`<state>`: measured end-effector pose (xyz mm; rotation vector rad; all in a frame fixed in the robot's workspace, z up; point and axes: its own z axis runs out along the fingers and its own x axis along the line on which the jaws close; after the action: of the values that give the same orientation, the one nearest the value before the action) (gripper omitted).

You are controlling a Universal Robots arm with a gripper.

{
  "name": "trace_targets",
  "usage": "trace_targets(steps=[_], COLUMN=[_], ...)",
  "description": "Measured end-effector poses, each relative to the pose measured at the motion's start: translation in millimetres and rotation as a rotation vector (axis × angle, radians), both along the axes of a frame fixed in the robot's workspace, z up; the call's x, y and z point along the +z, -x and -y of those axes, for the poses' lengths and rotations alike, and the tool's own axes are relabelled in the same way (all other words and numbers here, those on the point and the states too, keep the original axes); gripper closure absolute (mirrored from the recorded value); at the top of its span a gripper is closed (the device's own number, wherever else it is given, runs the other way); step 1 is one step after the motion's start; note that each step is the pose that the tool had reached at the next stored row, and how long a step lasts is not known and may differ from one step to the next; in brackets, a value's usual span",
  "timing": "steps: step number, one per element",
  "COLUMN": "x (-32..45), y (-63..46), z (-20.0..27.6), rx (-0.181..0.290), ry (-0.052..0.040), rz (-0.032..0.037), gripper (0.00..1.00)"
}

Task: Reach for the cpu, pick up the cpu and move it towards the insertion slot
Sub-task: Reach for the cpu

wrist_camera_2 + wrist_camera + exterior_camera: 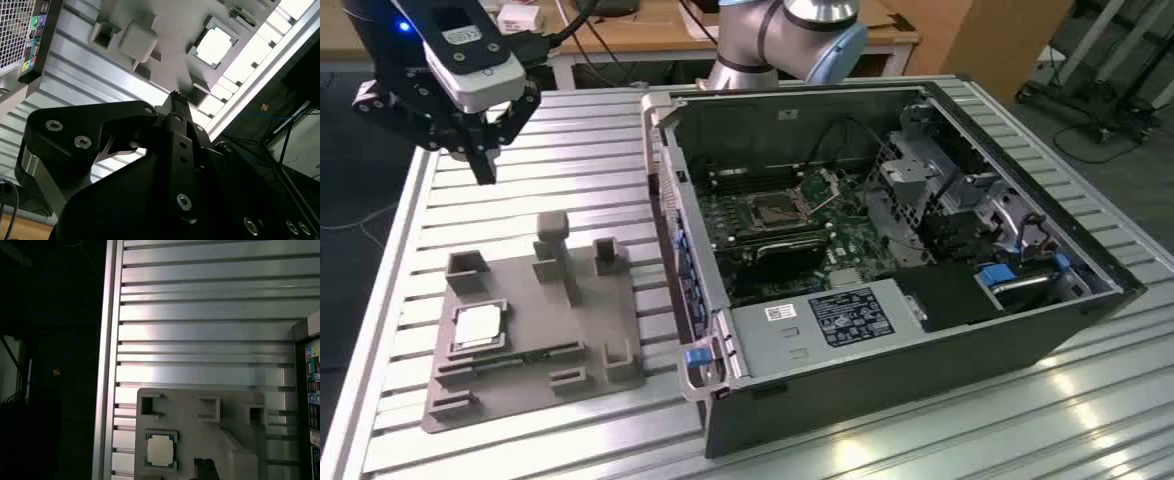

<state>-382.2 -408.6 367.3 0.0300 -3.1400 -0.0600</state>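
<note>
Fingers together and empty, the black gripper (486,173) hangs over the slatted metal worktop's (594,130) far corner, well above the flat silvery square cpu (478,325) seated in the grey plastic fixture (594,320) toward the near edge.

Silvery-white cpu (478,327) edged green, grey fixture (594,320), ribbed silver table (520,205); green motherboard (854,240), black hand (486,176)

A grey plastic fixture (594,320) lies on the slatted metal table (961,432) beside an open computer case (907,375).
</note>
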Motion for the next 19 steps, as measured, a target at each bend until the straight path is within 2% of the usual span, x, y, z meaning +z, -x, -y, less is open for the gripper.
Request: trace_targets(steps=[10, 17, 19], x=[0.0, -1.1, -1.5], y=[2.4, 22.7, 25.0], z=[0.0, 0.0, 1.3], rx=[0.0, 0.0, 0.0], ry=[0.0001, 0.0, 0.0], rz=[-0.0001, -0.0001, 0.0], gripper=[0.89, 0.89, 0.89])
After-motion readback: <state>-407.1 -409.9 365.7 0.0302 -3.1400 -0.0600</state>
